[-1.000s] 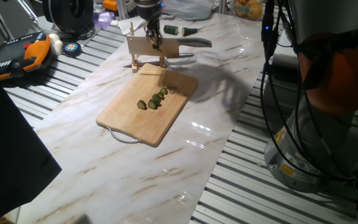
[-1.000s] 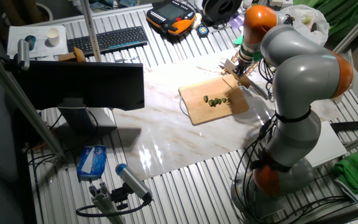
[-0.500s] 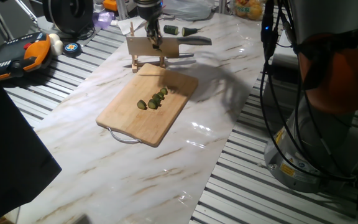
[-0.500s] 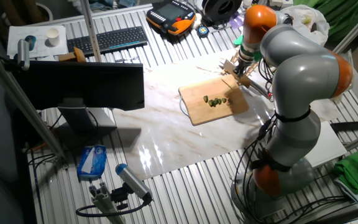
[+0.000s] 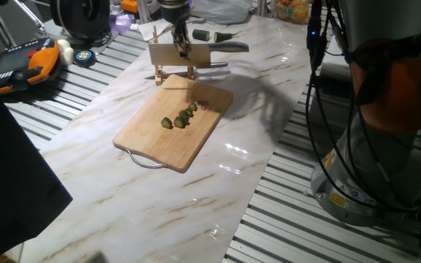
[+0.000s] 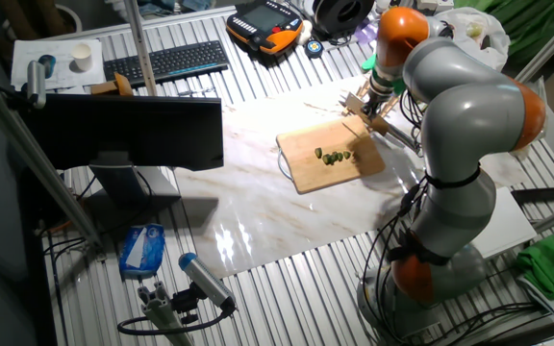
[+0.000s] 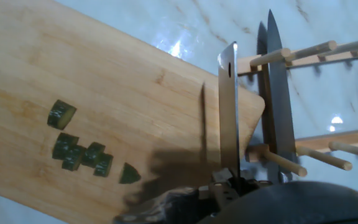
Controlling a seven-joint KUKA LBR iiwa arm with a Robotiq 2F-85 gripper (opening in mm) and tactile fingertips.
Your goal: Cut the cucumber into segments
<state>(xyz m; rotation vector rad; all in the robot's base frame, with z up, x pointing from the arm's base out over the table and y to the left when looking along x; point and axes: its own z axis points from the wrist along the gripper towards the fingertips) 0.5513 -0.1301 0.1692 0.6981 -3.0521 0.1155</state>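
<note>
Nothing had moved since earlier frames. My gripper (image 5: 182, 45) clenched the cleaver (image 7: 229, 112) at the wooden rack (image 7: 319, 99); I judged lowering it squarely best, clear of the segments (image 7: 82, 152).

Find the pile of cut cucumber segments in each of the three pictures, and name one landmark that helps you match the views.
One fixed view: the segments lie near the middle of the wooden board, centre-left in the picture.
The other fixed view: the segments show small on the board, right of centre in the upper half.
Hand view: the segments lie at lower left, left of the knife blade.
Shared landmark: the wooden board.
</note>
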